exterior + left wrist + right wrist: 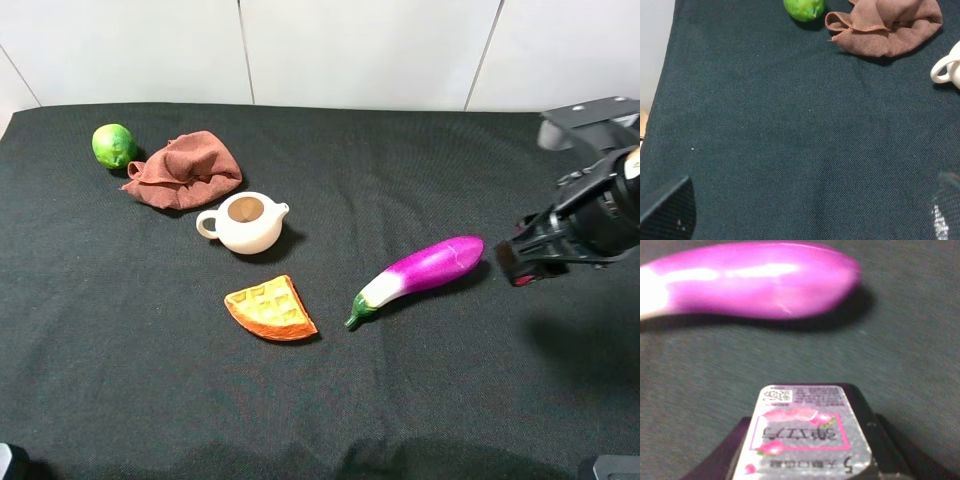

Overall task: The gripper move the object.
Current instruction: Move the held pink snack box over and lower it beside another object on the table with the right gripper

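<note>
My right gripper point(518, 262) is shut on the object, a small black tin point(805, 432) with a silver lid showing pink and green graphics. Dark jaws press on both of its sides. In the exterior high view the tin point(512, 268) shows only as a small dark-red bit at the jaw tips. It hangs above the black cloth, just right of the purple eggplant's point(425, 270) thick end. My left gripper point(805, 217) is open and empty, its fingertips point(667, 210) wide apart over bare cloth.
A white teapot point(246, 222), a waffle wedge point(270, 308), a brown rag point(185, 170) and a green lime point(113, 145) lie on the black cloth point(120, 330). The lime point(804, 7), the rag point(885, 27) and the teapot handle point(946, 70) show in the left wrist view.
</note>
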Tool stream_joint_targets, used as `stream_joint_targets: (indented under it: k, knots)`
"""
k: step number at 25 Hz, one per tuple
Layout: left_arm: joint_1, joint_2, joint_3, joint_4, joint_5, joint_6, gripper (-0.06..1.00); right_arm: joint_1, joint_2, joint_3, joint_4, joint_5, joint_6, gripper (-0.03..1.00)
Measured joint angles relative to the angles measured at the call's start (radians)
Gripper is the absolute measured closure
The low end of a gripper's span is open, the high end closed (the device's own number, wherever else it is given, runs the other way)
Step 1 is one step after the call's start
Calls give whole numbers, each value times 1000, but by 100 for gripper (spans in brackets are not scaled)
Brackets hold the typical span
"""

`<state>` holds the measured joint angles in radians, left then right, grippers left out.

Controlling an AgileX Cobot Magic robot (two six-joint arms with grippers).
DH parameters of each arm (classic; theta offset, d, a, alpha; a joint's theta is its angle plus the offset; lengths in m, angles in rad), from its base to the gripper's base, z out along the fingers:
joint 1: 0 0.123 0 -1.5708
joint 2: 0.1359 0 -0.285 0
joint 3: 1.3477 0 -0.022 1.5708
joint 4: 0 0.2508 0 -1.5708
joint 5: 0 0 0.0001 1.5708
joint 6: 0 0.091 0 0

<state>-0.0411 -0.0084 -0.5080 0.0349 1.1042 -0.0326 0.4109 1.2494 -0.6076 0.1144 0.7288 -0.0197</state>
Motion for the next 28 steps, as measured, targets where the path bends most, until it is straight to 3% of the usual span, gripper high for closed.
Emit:
stream_joint_targets:
  k: [8,20,28]
  knots:
    - [0,0,0,0,0,0,-5,114,64,0,0,-59,61,62]
    - [0,0,0,0,0,0,-5,118,179,0,-25,-121,68,62]
    - [0,0,0,0,0,0,-5,118,191,109,-12,-247,72,62]
